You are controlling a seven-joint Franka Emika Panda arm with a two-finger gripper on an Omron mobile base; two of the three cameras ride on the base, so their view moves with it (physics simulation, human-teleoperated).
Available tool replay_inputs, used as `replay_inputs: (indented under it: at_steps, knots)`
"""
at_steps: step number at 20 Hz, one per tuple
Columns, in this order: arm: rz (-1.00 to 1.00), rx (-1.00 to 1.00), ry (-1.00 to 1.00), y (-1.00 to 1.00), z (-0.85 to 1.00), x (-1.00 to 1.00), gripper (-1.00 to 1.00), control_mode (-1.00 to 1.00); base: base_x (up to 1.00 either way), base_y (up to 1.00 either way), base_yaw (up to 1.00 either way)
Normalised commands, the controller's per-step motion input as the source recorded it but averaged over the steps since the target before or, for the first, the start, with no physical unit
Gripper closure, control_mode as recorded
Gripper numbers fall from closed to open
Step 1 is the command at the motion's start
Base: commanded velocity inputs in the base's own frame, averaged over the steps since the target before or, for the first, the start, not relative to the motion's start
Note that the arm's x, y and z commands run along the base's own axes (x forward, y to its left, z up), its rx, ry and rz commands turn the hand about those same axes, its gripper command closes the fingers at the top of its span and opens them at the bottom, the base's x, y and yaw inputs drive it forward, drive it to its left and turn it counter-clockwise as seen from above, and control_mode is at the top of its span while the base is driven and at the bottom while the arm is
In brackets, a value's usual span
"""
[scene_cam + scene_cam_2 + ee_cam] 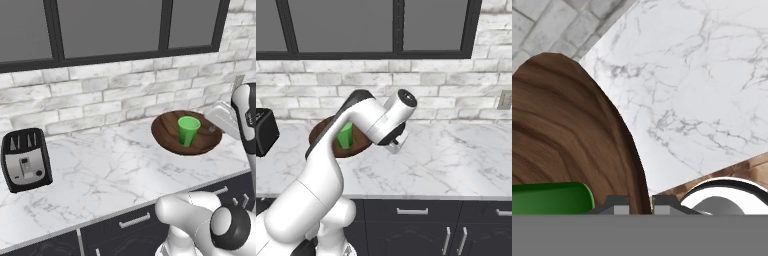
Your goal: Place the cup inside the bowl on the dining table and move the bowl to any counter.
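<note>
The dark brown wooden bowl (170,134) is over the back of the marble counter (110,170), tipped a little toward me. The green cup (188,129) stands upright inside it. My gripper (214,128) is at the bowl's right rim, shut on that rim. In the hand view the bowl (572,130) fills the left half, its edge running down between my gripper (639,202) tips, and the cup (549,197) lies at the lower left. From the right base view my arm covers most of the bowl (318,132) and part of the cup (346,136). The dining table is out of view.
A black toaster (26,160) stands on the counter's left end. A pale brick wall (100,95) with a dark-framed window runs close behind the bowl. A wall outlet (504,100) is at the right. Bare marble (456,155) stretches to the right of the bowl.
</note>
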Motion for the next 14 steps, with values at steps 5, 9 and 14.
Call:
replay_inputs:
  at_steps: [5, 9, 14]
  knots:
    - [0.00, 0.01, 0.00, 0.10, -0.18, 0.00, 1.00, -1.00, 0.00, 0.00, 0.00]
    - [0.00, 0.01, 0.00, 0.09, -0.17, 0.00, 1.00, -1.00, 0.00, 0.00, 0.00]
    - [0.00, 0.00, 0.00, 0.17, -0.08, 0.00, 1.00, -1.00, 0.00, 0.00, 0.00]
